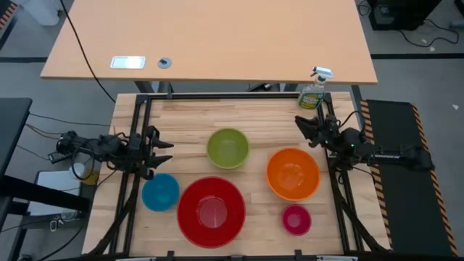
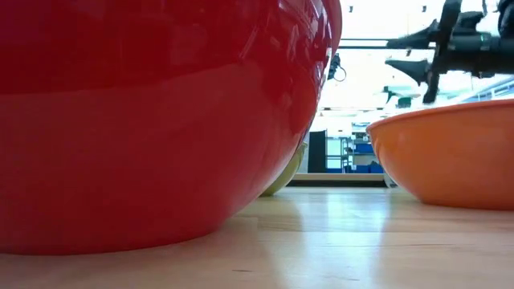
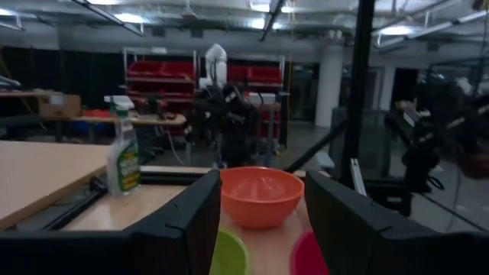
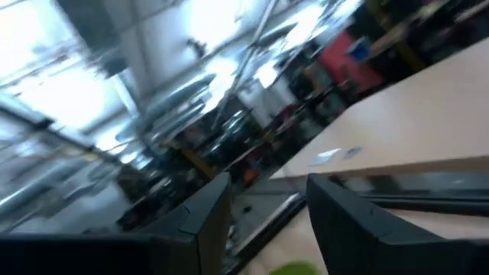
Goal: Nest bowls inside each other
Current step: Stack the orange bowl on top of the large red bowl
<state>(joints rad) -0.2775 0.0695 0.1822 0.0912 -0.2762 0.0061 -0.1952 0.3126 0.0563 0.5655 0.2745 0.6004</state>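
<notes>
Five bowls stand upright on their bases on the wooden table: red (image 1: pixel 211 211) at the near middle, blue (image 1: pixel 160 192) to its left, magenta (image 1: pixel 296 219) at the near right, orange (image 1: pixel 293 174) at the right, yellow-green (image 1: pixel 228 148) in the middle. None is nested in another. My left gripper (image 1: pixel 165 151) hovers open at the table's left edge, above and beyond the blue bowl, pointing toward the right. My right gripper (image 1: pixel 301 129) hovers open at the right edge, beyond the orange bowl (image 2: pixel 450 160), pointing toward the left. Neither has anything between its fingers.
A green spray bottle (image 1: pixel 313 93) stands at the table's far right corner. A tan desk (image 1: pixel 210 40) lies beyond the far edge. Black frame rails run along the left and right sides. Bare wood shows between the bowls and along the far edge.
</notes>
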